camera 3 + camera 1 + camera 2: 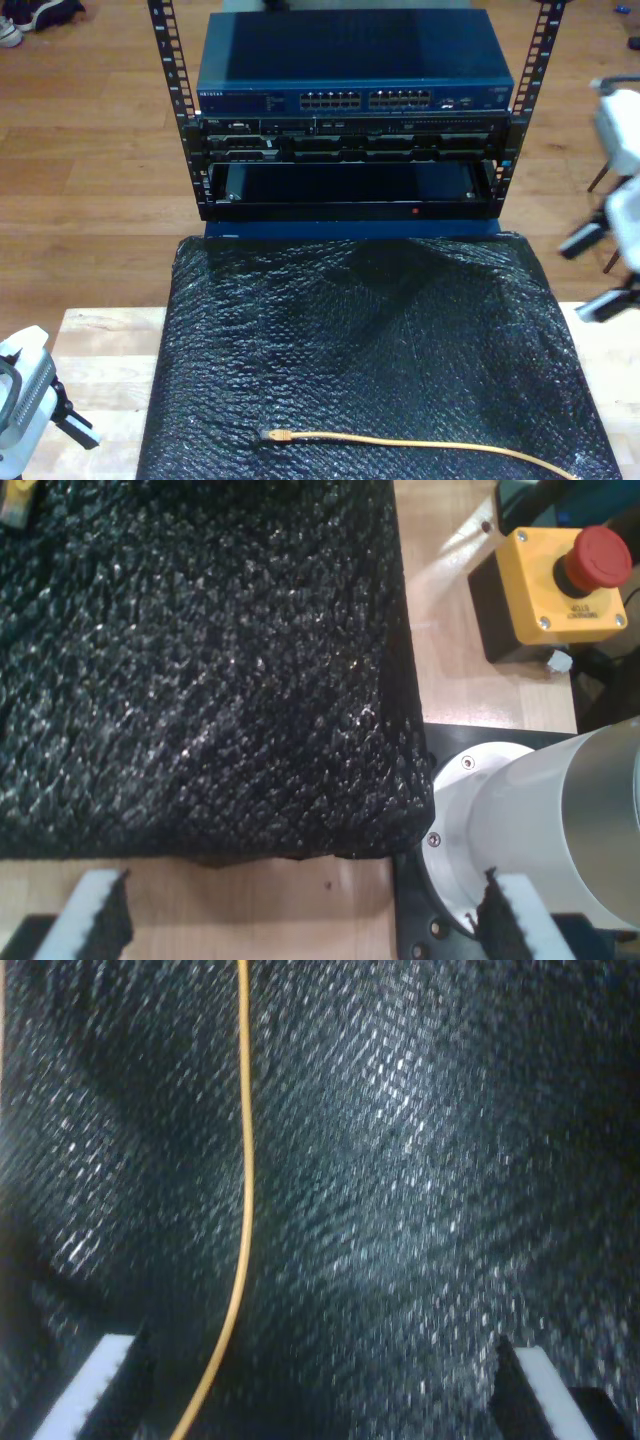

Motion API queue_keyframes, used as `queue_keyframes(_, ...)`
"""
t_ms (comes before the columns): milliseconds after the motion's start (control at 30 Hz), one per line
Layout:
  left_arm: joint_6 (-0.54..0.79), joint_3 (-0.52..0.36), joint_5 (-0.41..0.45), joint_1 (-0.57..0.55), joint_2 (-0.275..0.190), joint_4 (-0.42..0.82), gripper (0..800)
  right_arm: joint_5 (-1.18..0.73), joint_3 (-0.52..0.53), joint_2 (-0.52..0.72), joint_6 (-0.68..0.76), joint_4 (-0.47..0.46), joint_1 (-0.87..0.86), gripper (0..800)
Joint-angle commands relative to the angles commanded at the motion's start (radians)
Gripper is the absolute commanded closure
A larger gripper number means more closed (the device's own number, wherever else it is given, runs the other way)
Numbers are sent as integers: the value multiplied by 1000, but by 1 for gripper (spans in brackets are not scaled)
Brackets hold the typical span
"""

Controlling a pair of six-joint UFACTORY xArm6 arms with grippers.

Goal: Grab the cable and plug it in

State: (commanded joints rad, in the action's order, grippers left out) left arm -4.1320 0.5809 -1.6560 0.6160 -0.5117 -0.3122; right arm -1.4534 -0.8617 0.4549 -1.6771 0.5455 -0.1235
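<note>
A wood floor runs behind a table (100, 345) draped with a black bubble-textured mat (370, 350), and past the mat's far edge stands a rack (350, 115) whose blue switch (350, 85) turns its rows of ports toward the mat, so a plug can go straight in from the near side. The cable (410, 443) lies flat on the mat close to its near edge, its plug end (272, 436) pointing toward the exterior view's left and the cord trailing off toward the near right corner in that view; nothing touches it. My second gripper (325, 1390) hangs above the mat with its jaws spread wide, and the cable (243, 1200) runs up between them, nearer to one white pad (90, 1385) than the other, which looks like a lineup for a grasp on the cord. My first gripper (300, 920) is also spread wide, holding nothing, over the mat's edge (405, 680) where bare wood shows, beside a white arm base (520, 820) and a yellow stop box (565, 585). The mat between cable and rack is open, so I judge there is free room to carry the plug forward; the tight spot is the rack's posts and the narrow ports.
</note>
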Motion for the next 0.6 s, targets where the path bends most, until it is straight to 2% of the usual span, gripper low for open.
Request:
queue_keyframes(233,-29,-14,25,3,0,0,0,104,58,48,157,-34,167,1)
queue_keyframes(600,-58,-48,55,6,-5,0,0,235,100,48,434,-199,396,1)
